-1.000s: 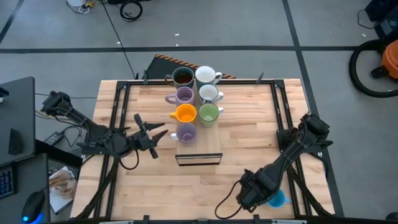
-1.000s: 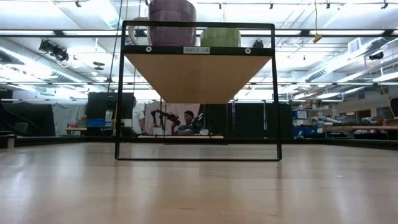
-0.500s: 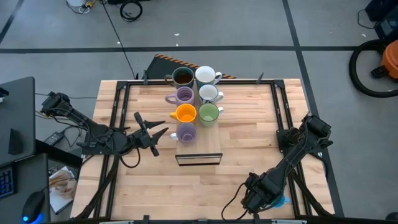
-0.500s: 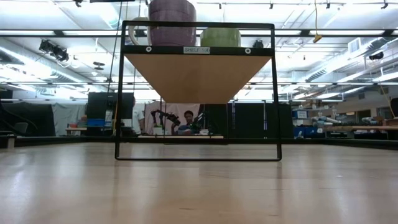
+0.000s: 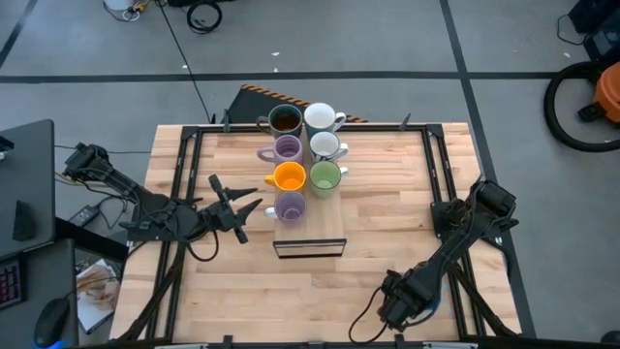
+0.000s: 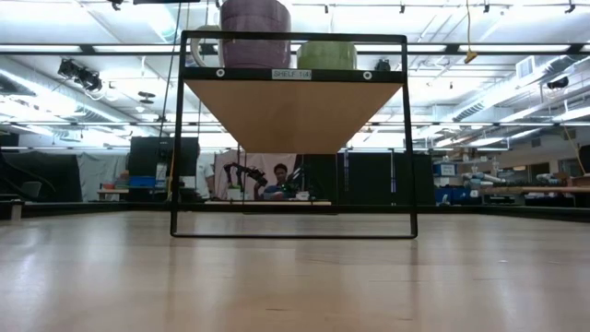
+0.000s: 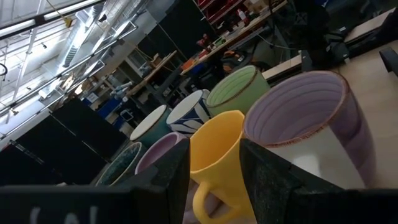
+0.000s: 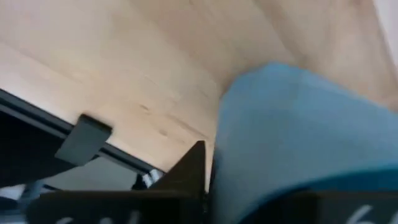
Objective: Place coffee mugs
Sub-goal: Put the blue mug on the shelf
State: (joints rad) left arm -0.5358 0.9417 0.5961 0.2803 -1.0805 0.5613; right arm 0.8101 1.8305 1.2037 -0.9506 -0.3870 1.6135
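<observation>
At the table's near edge, the right gripper (image 5: 405,308) is low over the wood, covering the blue mug (image 8: 292,137). From above that mug is almost wholly hidden under the arm; half a second ago a sliver of blue still showed beside the gripper. The right wrist view is filled by the mug's blue wall close against one dark finger (image 8: 189,171), but whether the fingers are clenched on it cannot be told.

Farther in, a small raised shelf (image 5: 310,248) stands mid-table with seven mugs on it in two rows. Nearest is a lilac mug (image 5: 291,206); behind it the orange mug (image 5: 289,176) with the green mug (image 5: 325,176) beside it; then a second lilac mug (image 5: 288,148) next to a white mug (image 5: 325,145); at the far end the dark brown mug (image 5: 284,119) and another white mug (image 5: 321,117). That makes two lilac, two white, and one each of orange, green, brown and blue.

The left gripper (image 5: 235,208) hovers just left of the shelf, its fingers spread apart and holding nothing, unmoved from the earlier frames. Its wrist camera looks between them at the orange mug's handle.

The low view cuts the shelf's mugs off at the top, showing only the near lilac and green ones. In the room beyond, a person (image 6: 277,182) sits, too small to make out further.
</observation>
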